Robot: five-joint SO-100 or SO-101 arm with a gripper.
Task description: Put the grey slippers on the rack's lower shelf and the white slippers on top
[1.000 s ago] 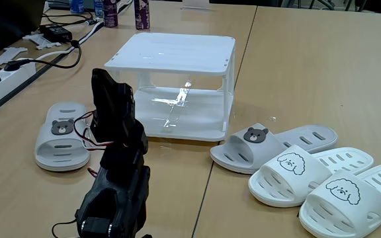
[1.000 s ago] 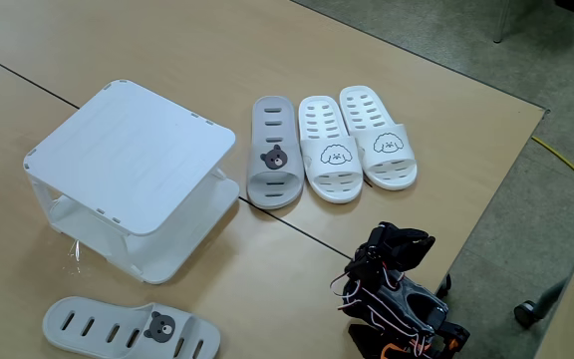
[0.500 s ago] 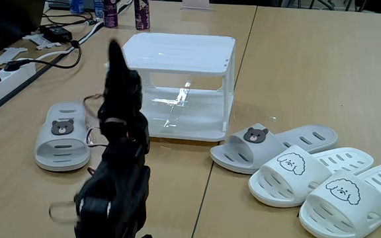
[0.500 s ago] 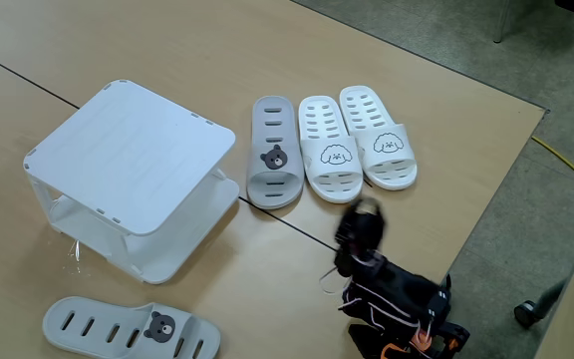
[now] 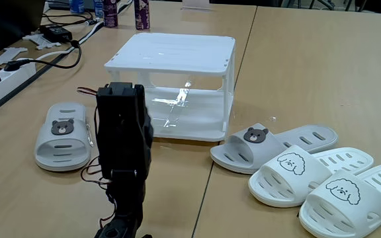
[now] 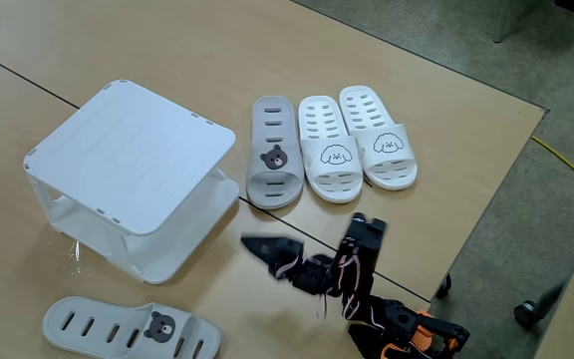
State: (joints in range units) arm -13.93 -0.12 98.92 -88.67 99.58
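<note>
My matte black plastic arm [image 5: 123, 142], built of blocky printed segments.

My links are black throughout, chunky and angular, with boxy housings at the joints. Thin red and white wires [image 6: 344, 279] loop loosely along my segments, and a few more red ones [image 5: 92, 173] trail beside my lower link in a fixed view. My pointed black claw [image 6: 259, 246] tapers to a narrow dark tip, too blurred to make out finer detail. Near my base there is a small orange part [image 6: 422, 324] among the black.

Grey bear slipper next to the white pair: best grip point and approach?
Probably the strap of the grey slipper, pinched across its bear-badge arch from above. It lies flat, sole down, close beside a white slipper, so its free rack-side edge gives the gripper more room.
</note>
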